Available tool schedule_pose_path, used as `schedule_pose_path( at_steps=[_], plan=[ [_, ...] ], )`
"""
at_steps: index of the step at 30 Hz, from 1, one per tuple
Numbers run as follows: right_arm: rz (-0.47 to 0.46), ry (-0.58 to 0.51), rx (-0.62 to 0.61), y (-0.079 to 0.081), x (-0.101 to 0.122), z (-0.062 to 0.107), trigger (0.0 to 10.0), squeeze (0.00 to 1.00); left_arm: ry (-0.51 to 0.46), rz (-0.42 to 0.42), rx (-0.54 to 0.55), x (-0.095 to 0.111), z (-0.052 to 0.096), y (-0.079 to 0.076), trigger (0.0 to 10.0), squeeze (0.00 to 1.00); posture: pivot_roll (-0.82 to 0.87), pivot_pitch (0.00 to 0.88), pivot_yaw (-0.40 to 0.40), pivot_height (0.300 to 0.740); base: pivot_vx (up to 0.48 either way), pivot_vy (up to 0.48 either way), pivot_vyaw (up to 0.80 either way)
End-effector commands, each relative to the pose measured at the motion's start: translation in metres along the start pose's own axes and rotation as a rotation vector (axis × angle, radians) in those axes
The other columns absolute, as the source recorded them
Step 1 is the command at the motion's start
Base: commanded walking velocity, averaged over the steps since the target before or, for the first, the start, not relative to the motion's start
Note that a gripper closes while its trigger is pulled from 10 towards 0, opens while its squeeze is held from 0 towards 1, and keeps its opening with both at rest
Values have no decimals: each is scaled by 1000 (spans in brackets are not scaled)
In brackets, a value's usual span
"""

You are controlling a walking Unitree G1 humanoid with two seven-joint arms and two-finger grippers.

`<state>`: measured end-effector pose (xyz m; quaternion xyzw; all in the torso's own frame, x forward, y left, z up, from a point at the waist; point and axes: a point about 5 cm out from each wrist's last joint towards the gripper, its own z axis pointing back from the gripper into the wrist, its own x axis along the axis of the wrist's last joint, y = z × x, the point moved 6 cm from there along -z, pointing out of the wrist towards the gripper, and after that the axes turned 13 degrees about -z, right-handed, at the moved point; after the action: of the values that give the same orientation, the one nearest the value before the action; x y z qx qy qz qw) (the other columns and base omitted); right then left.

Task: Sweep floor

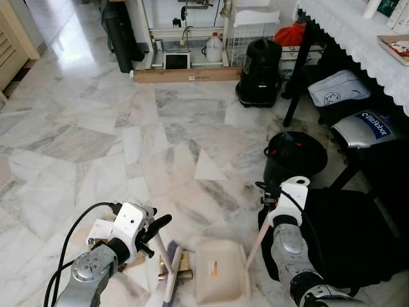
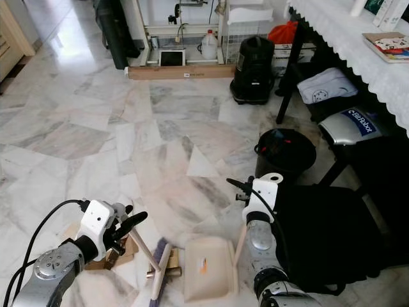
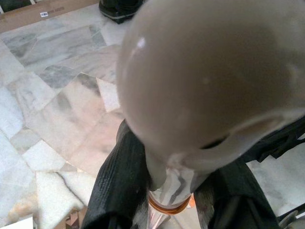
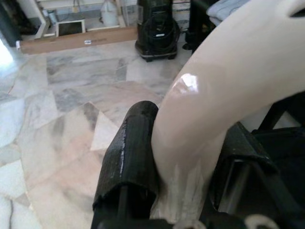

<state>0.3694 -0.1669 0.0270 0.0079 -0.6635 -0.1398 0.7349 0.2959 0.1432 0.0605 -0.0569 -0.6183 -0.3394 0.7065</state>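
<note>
Marble floor (image 1: 192,128): we see grey-veined tiles, with bits of debris (image 1: 137,259) low beside the left arm.
Left pincer (image 1: 156,238): we note it clamped on the broom (image 1: 169,272) handle, bristle head down on the floor.
Right pincer (image 1: 267,206): closed around the dustpan (image 1: 220,268) handle; the pan rests just beside the broom head.
Background: black vacuum (image 1: 260,71) near the bench (image 1: 358,38).

The broom (image 1: 167,272) is held with its head on the floor (image 1: 96,128) just in front of the robot, left of the dustpan (image 1: 220,268). The left gripper (image 1: 153,233) is at the broom's handle, the right gripper (image 1: 271,192) at the dustpan's handle. A round bin (image 1: 295,153) sits ahead on the right, next to a table (image 1: 358,38). A vacuum (image 1: 259,70) stands farther back, beside a long box (image 1: 185,75).
</note>
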Motion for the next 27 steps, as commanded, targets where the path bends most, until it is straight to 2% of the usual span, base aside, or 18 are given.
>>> schedule_pose_path(
  at_steps=[1,8,11,12,14,15,17,21,27],
  plan=[
    [-9,40,-10,0,-9,2,10000,0,50,24,-26,-12,4,-7,10000,0,84,128,6,740,0,0,0],
    [0,56,-5,0,-12,4,10000,0,61,34,2,-14,5,-3,10000,0,85,129,3,740,0,0,0],
    [0,60,-5,0,-14,4,10000,0,38,39,121,-10,7,15,10000,0,85,130,4,740,0,0,0],
    [1,63,-5,-1,-14,5,10000,0,9,44,203,-3,10,31,10000,0,88,131,4,740,0,0,0],
    [3,67,-4,0,-15,5,10000,0,-30,39,279,7,13,46,10000,0,90,131,4,740,0,0,0],
    [3,67,-4,0,-15,5,10000,0,-30,39,279,7,13,46,10000,0,90,131,4,740,0,0,0],
    [4,72,-2,0,-17,5,10000,0,-78,15,352,22,19,61,10000,0,95,127,4,740,0,0,0],
    [3,79,0,1,-18,6,10000,0,-107,-8,365,33,22,64,10000,0,96,122,4,740,0,0,0],
    [1,85,6,3,-18,5,10000,0,-136,7,288,43,18,53,10000,0,100,113,4,740,0,0,0]
  ],
)
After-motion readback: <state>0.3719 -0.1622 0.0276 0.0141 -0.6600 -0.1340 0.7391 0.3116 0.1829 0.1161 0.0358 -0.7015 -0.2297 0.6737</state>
